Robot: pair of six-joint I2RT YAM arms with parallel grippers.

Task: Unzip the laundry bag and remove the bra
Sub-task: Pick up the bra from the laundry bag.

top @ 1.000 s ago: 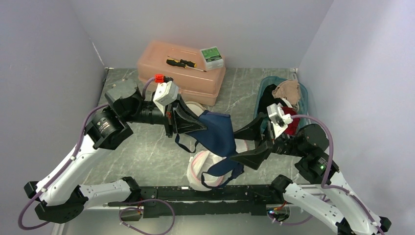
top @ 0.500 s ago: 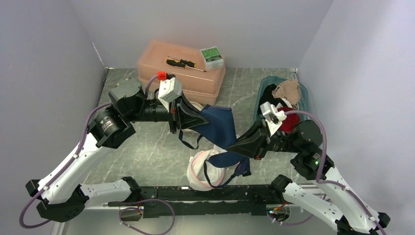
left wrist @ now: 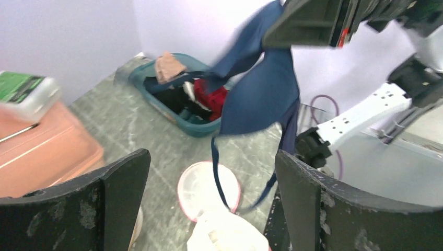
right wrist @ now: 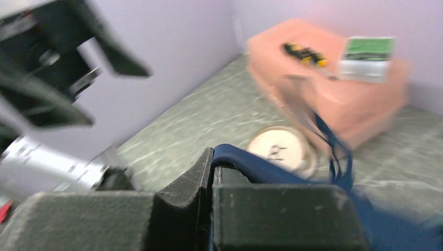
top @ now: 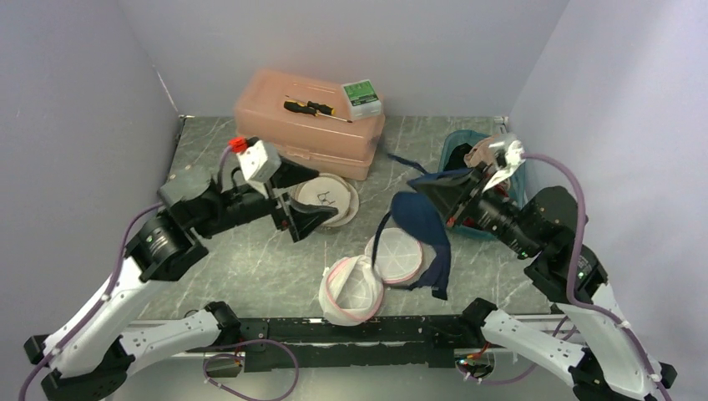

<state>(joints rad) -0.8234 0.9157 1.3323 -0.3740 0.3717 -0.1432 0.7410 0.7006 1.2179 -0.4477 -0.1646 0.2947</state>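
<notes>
The navy bra (top: 420, 227) hangs in the air right of centre, straps dangling, with my right gripper (top: 426, 188) shut on its upper edge. In the right wrist view the jaws (right wrist: 213, 157) are pressed together on the blue fabric (right wrist: 261, 168). The white laundry bag (top: 351, 289) with a pink rim lies open near the front edge, one round half (top: 395, 258) under the bra. My left gripper (top: 311, 197) stands wide open left of centre with nothing between its fingers. The left wrist view looks between its fingers (left wrist: 120, 193) at the bra (left wrist: 266, 89) and the bag (left wrist: 208, 189).
A teal basket (top: 515, 171) of clothes sits at the back right, just behind the right gripper. A pink box (top: 305, 125) at the back carries a screwdriver (top: 313, 108) and a green-topped box (top: 361, 96). A round white disc (top: 327, 197) lies in front of it.
My left gripper has let go of the bra and drawn back to the left. The right gripper has shut on the bra and swung it up and right toward the basket.
</notes>
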